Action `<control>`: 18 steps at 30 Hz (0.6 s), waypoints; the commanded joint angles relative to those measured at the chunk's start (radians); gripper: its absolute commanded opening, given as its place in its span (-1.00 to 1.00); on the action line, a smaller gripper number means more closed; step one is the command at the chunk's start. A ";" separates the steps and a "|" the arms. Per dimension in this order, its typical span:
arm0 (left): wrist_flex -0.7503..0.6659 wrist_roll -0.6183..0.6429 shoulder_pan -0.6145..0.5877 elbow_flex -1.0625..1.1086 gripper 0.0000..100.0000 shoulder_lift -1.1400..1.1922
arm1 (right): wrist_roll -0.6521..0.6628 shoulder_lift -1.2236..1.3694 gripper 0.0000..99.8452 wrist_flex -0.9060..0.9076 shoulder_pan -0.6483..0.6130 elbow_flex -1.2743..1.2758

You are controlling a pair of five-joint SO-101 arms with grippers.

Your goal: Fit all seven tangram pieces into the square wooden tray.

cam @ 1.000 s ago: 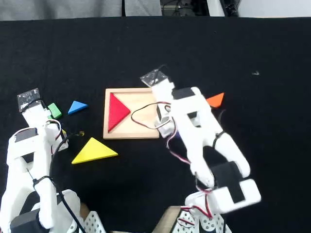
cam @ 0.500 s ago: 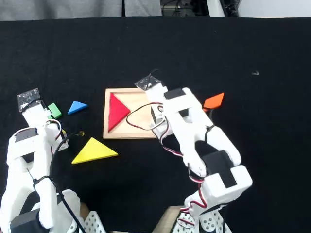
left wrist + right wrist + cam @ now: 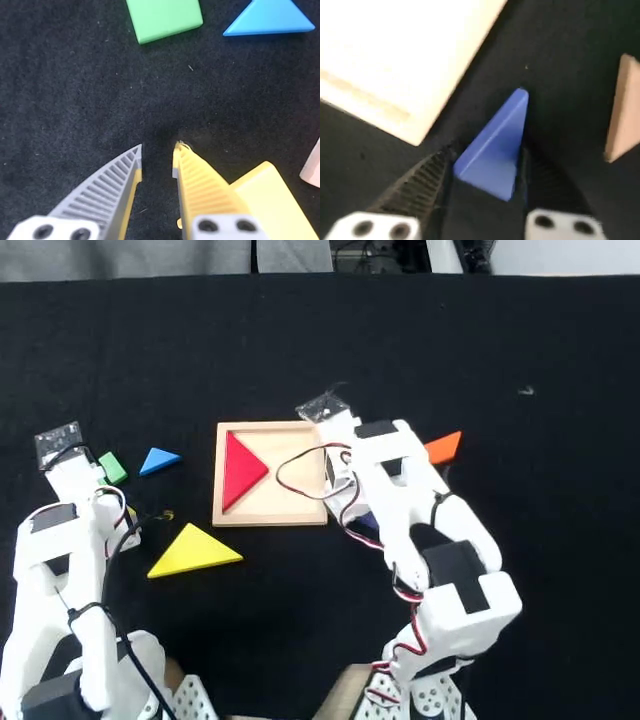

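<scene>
The square wooden tray (image 3: 285, 495) holds a red triangle (image 3: 240, 470) in its left half. My right gripper (image 3: 487, 152) is closing on a dark blue triangle (image 3: 496, 142), just off the tray's (image 3: 395, 55) right edge; a corner of that dark blue triangle (image 3: 367, 524) pokes out under the arm. My left gripper (image 3: 157, 148) hovers low over the cloth, fingers a little apart with nothing between them. A small yellow piece (image 3: 272, 200) lies beside one finger. A green piece (image 3: 164, 17) and a light blue triangle (image 3: 270, 20) lie beyond it.
A large yellow triangle (image 3: 193, 550) lies below the tray's left corner. An orange piece (image 3: 443, 447) sits right of the right arm. The green piece (image 3: 113, 469) and light blue triangle (image 3: 158, 460) lie left of the tray. A pale pinkish piece (image 3: 620, 115) lies near the right gripper.
The right arm came down to the cloth, with only a small sideways shift. The left arm has stayed still.
</scene>
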 commanded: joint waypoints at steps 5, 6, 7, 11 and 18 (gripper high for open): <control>-0.015 0.012 -0.008 0.001 -0.77 -0.023 | 0.009 -0.001 -0.63 0.002 0.060 -0.027; -0.015 0.012 -0.008 0.001 -0.76 -0.023 | 0.009 -0.001 -0.63 0.005 0.068 -0.033; -0.015 0.012 -0.008 0.001 -0.76 -0.023 | 0.009 -0.002 -0.64 0.005 0.074 -0.036; -0.015 0.012 -0.007 0.001 -0.76 -0.020 | 0.009 -0.045 -0.75 0.021 0.072 -0.036; -0.015 0.012 -0.007 0.001 -0.76 -0.020 | 0.008 -0.176 -0.73 0.054 0.075 -0.012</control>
